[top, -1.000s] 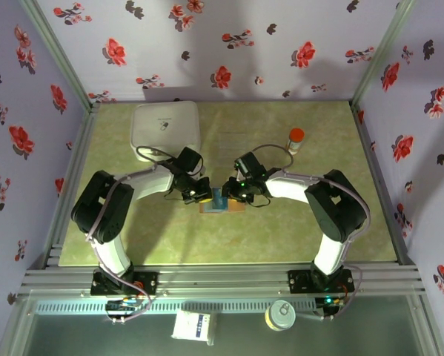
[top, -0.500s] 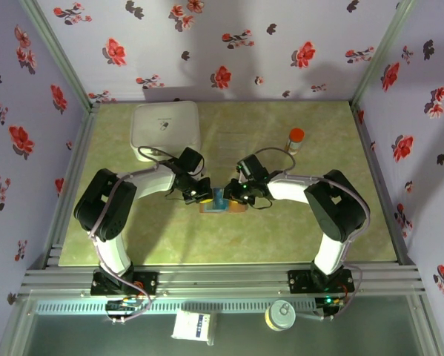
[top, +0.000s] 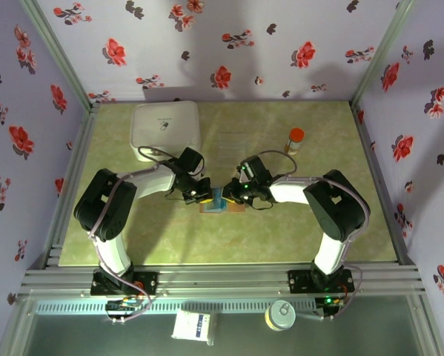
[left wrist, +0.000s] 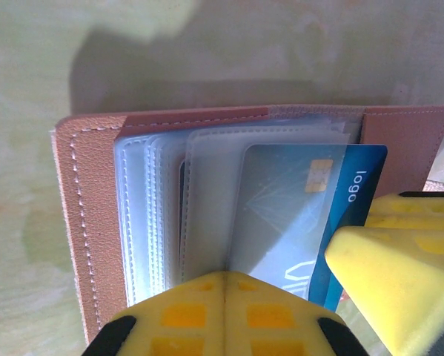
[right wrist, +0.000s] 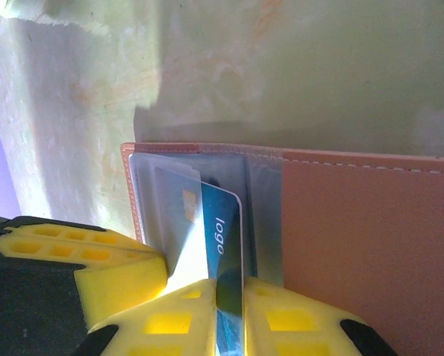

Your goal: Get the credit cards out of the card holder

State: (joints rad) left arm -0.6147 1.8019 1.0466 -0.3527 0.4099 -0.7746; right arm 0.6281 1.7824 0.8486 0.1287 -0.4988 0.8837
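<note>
Left end effector (left wrist: 225, 291) closed, tips pressing on the clear sleeves (left wrist: 162, 215) of the card holder (left wrist: 84, 215), apparently pinning it. The card holder lies open, tan side down, mid-tabletop (top: 296, 237). Blue credit card (left wrist: 296, 193), "logo" face up, sits half out of its sleeve. Right end effector (right wrist: 229, 297) is closing on that card's edge between its pads.

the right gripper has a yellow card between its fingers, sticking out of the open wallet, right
No: the card is blue, not yellow; the right wrist view shows it. The right gripper does have it between its fingers, sticking out of the open wallet.
</note>
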